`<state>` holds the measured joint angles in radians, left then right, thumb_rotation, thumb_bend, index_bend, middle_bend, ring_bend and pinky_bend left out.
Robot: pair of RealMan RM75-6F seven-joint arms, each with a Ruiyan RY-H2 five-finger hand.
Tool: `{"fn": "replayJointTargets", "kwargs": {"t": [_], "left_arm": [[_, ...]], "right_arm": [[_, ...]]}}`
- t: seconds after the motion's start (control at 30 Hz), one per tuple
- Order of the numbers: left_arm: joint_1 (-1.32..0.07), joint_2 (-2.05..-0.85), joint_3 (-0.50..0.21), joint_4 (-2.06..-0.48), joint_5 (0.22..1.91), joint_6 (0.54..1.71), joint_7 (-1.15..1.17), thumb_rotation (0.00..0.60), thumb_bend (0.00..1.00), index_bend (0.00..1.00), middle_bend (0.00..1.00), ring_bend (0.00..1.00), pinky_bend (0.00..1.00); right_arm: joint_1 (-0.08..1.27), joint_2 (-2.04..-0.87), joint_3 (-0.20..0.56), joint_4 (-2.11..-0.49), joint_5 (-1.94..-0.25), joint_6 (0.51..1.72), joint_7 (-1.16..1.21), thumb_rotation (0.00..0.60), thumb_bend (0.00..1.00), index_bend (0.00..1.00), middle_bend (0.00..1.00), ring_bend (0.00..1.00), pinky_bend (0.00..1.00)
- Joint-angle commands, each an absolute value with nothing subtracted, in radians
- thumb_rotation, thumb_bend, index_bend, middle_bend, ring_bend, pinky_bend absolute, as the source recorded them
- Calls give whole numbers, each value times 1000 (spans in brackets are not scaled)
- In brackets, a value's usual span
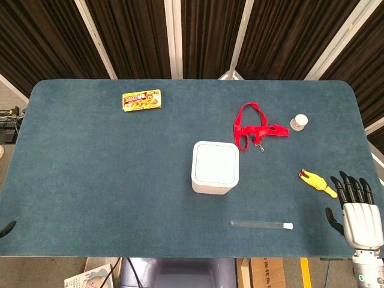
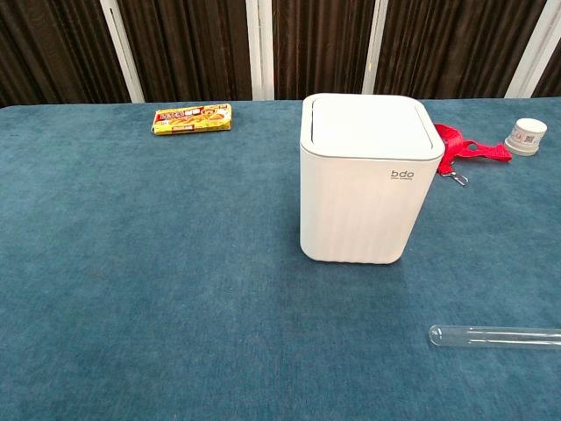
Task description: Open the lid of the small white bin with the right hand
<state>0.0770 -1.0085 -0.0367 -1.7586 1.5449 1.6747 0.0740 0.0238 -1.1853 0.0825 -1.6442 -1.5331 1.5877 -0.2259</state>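
The small white bin [image 1: 215, 167] stands upright near the middle of the table with its lid [image 2: 370, 125] flat and closed. My right hand [image 1: 358, 210] hovers over the table's near right corner, fingers spread and holding nothing, well to the right of the bin. It does not show in the chest view. At the near left edge only a dark tip of my left hand [image 1: 7, 228] shows, too little to judge how it lies.
A yellow rubber chicken [image 1: 318, 182] lies just left of my right hand. A clear test tube [image 1: 261, 224] lies in front of the bin. Behind it are a red lanyard [image 1: 257, 128], a small white jar [image 1: 299, 122] and a yellow snack packet [image 1: 141, 100].
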Motion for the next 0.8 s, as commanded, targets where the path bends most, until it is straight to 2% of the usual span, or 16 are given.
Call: {"fn": "replayJointTargets", "kwargs": {"t": [0.03,0.57,0.8], "left_arm": [[76,-1009,-36,-1759,1546,1674,74,600,46,75,0,0,0],[81,-1021,-40,-1754,1561,1696,81,600,46,75,0,0,0],[86,-1019,-38,-1757,1555,1699,80,600,46,75,0,0,0]], "right_arm": [[24,-1185,82,-1645,-1534,1588,-226,600,339,155,96,116,87],[29,-1176,75,-1644,-1549,1577,-172,600,339,155,96,117,87],[29,-1176,75,-1637,-1560,1585,-138,600,339,155,103,154,136]]}}
